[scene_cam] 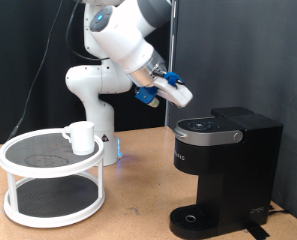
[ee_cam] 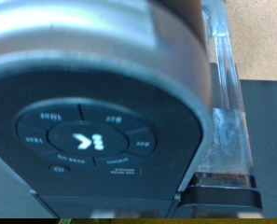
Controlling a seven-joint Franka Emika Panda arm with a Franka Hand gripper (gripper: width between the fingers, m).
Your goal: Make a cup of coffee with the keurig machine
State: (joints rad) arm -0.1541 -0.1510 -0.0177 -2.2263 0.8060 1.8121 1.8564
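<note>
End effector (scene_cam: 178, 95) hung in the air just above the keurig machine (scene_cam: 223, 165), over the front of its lid and slightly toward the exterior view's left of the machine's centre. It was angled down toward the lid and was not touching it as far as the exterior view showed. Fingers weren't resolvable in either view, so I couldn't tell whether they were apart or together. Nothing was visible between them.

Keurig machine sat directly below the end effector, on the wooden table (scene_cam: 138, 200), at the exterior view's right. Lid was down. Drip tray (scene_cam: 193, 220) at its base was bare.

Wrist view was filled by the machine's top: a dark round control panel (ee_cam: 87, 140) with a lit centre logo button and small labelled buttons around it. A clear plastic water tank (ee_cam: 227, 112) ran along one side of the lid. Image was soft and the button labels were unreadable.

The cup (scene_cam: 81, 137) was well apart from the end effector, lower and toward the exterior view's left. It stood upright on the top tier of a white two-tier round rack (scene_cam: 50, 180) with dark mesh shelves, near that tier's edge on the machine's side. Rack stood on the same table, apart from the machine. Lower tier appeared bare.
</note>
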